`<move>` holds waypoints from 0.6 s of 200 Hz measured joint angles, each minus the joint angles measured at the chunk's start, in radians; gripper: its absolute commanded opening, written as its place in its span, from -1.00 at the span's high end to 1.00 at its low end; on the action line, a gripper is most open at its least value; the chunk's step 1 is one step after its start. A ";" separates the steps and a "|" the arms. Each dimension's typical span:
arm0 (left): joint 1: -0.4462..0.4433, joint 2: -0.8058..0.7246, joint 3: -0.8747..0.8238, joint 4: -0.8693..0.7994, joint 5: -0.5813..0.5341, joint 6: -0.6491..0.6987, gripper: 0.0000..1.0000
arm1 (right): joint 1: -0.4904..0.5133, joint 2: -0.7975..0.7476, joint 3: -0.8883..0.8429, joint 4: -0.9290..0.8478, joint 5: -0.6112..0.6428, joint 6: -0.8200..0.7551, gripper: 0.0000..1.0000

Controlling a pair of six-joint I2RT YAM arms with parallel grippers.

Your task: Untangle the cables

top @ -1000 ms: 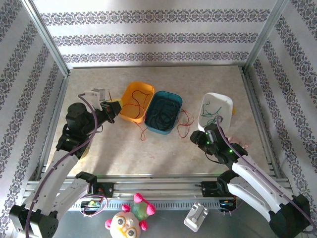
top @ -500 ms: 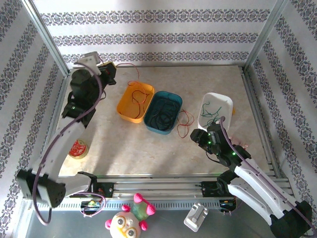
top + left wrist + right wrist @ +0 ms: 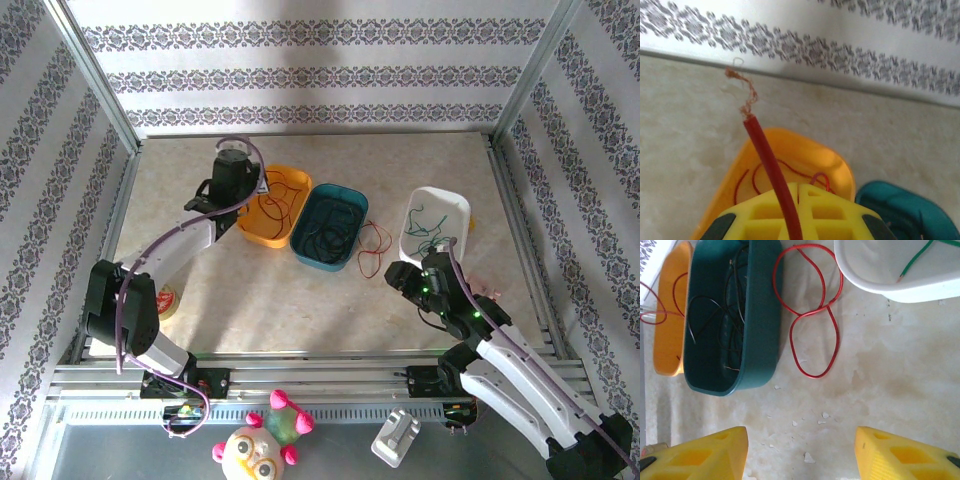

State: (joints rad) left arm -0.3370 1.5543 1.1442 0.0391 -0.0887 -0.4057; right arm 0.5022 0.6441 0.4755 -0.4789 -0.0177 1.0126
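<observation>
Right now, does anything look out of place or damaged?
Two things. A red loop lies on the table between the teal bin and the white bin, outside any bin. The red wire held in the left hand ends frayed and bare.

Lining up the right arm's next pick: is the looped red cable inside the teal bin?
No, the red cable lies on the table between the teal bin and the white bin.

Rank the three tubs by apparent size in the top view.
Teal tub largest.
Orange tub and white tub look alike; the left arm covers part of the orange one.
</observation>
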 measured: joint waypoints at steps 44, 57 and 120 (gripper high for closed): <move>-0.023 0.008 -0.015 -0.053 -0.023 0.005 -0.36 | 0.018 0.061 0.000 0.001 -0.018 -0.022 -0.17; -0.023 0.019 -0.014 -0.061 -0.019 0.006 -0.62 | 0.028 0.080 0.005 0.001 -0.023 -0.031 -0.17; -0.032 -0.001 -0.032 -0.081 0.029 0.007 -0.73 | 0.106 0.211 0.055 0.013 -0.020 -0.067 -0.17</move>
State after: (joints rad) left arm -0.3687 1.5536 1.1122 -0.0422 -0.0593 -0.3985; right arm 0.6086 0.8555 0.5301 -0.4660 -0.0376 0.9455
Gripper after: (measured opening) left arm 0.867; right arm 0.584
